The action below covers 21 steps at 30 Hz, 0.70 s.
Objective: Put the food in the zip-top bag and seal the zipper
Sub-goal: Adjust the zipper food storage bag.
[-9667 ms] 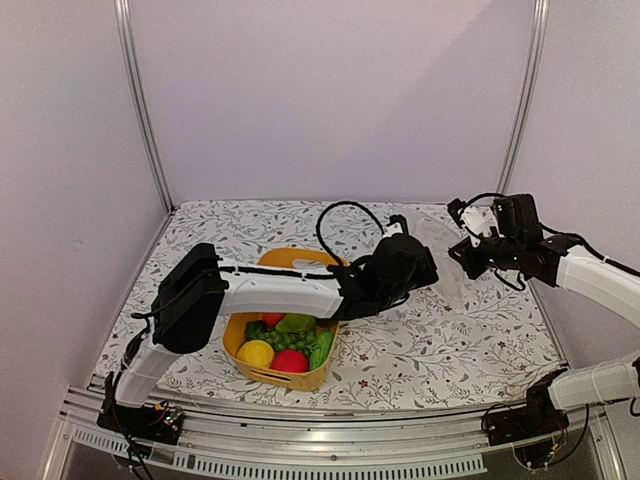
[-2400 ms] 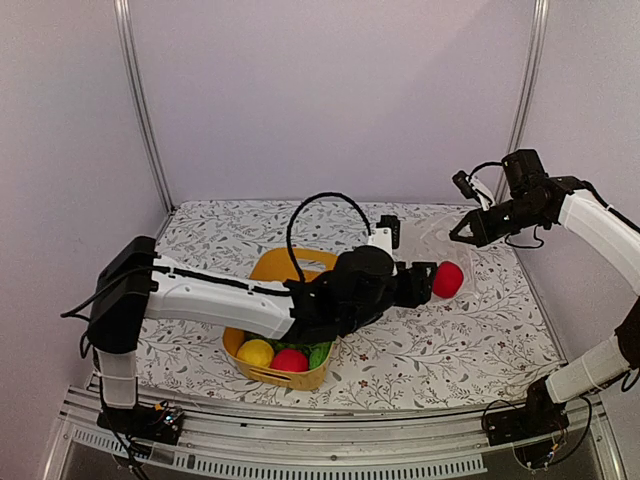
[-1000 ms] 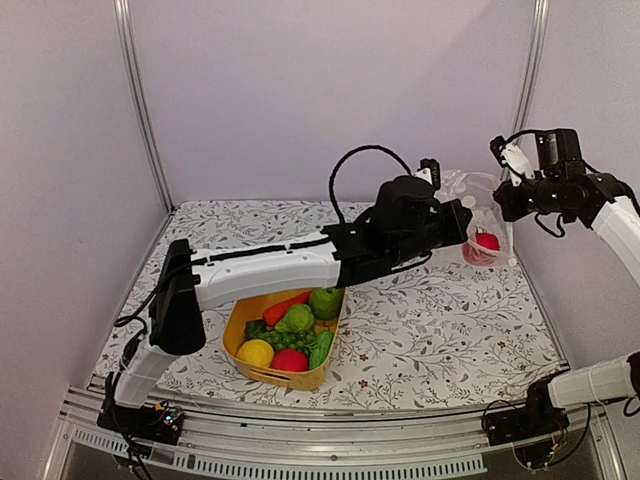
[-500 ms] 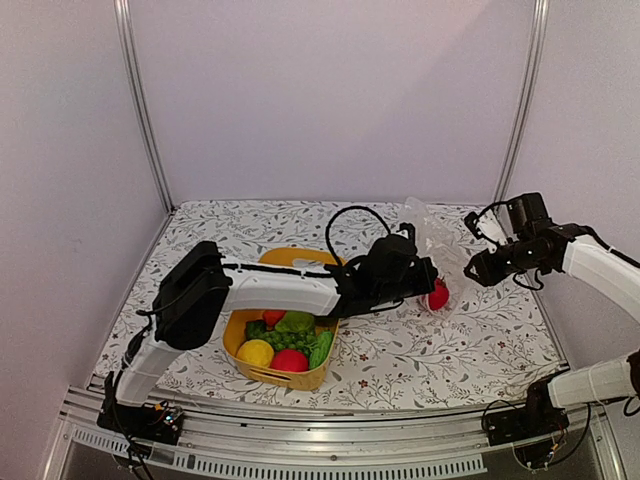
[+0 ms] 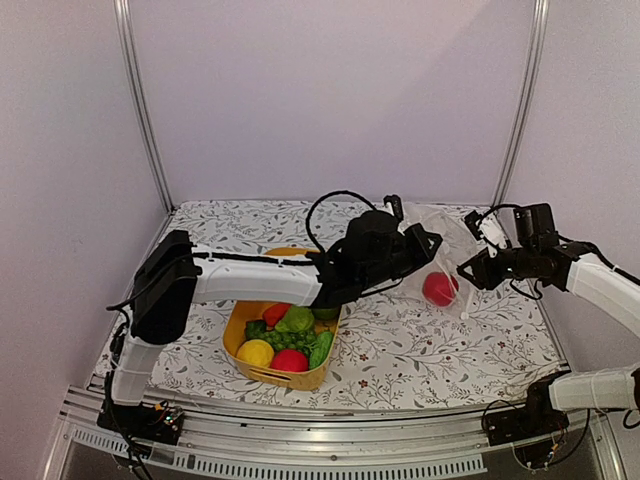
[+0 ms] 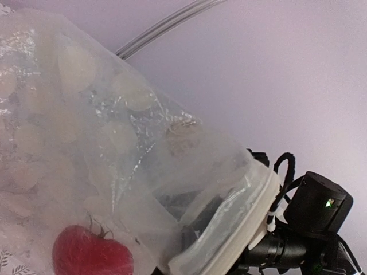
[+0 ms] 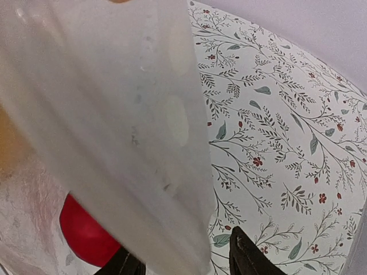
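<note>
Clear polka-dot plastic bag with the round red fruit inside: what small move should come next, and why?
Probably close the right gripper on the clear polka-dot bag: its jaws stand open, only the left gripper pinches the bag, and the yellow plastic basket nearer that arm holds more food.

a: is any writing, label or number showing up anywhere?
b: no, nothing readable is coming through in any of the three views.
a: what about the bag (image 6: 114, 126)?
b: it is carrying only pale round dots, no words.
a: and the tablecloth (image 7: 275, 114)?
b: it is showing just printed leaves and small red flowers.
</note>
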Motion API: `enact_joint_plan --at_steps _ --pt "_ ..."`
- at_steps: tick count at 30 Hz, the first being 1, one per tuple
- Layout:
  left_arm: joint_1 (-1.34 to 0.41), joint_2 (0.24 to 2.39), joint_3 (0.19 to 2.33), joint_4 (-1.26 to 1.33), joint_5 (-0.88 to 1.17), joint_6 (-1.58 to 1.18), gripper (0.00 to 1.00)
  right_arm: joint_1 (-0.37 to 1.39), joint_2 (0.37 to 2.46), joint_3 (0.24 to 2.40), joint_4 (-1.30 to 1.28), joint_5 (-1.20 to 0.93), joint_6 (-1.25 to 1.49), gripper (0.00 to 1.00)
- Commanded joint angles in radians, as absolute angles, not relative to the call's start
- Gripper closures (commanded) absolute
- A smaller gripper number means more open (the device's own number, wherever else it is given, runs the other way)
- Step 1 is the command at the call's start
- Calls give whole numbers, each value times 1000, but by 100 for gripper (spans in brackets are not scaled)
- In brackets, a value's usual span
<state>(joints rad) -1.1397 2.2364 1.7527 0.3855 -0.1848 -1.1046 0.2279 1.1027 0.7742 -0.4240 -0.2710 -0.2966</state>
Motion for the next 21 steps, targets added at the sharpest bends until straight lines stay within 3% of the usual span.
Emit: enact_joint_plan --at_steps 1,6,7,10,11,15,21 --pt "-1126 2214 1750 468 -164 -1176 100 227 1100 776 -383 -317 -285 51" --pt "-1126 2213 1762 461 -183 -1179 100 226 1058 799 -423 -362 -246 53" --pt "-1126 2209 1754 470 -193 -1180 100 227 1049 802 -433 -364 -243 60" --pt "-1127 2205 1736 490 -203 -1173 100 226 1024 797 -448 -350 -250 99" --pt "-1126 2211 1748 478 -185 -1159 100 226 1021 803 -449 -321 -252 100" --pt "-1128 2247 1840 350 -95 -1023 60 223 1045 984 -552 -192 -318 100" --pt "-1177 2152 1740 329 -145 -746 19 217 1236 1349 -842 30 -489 100"
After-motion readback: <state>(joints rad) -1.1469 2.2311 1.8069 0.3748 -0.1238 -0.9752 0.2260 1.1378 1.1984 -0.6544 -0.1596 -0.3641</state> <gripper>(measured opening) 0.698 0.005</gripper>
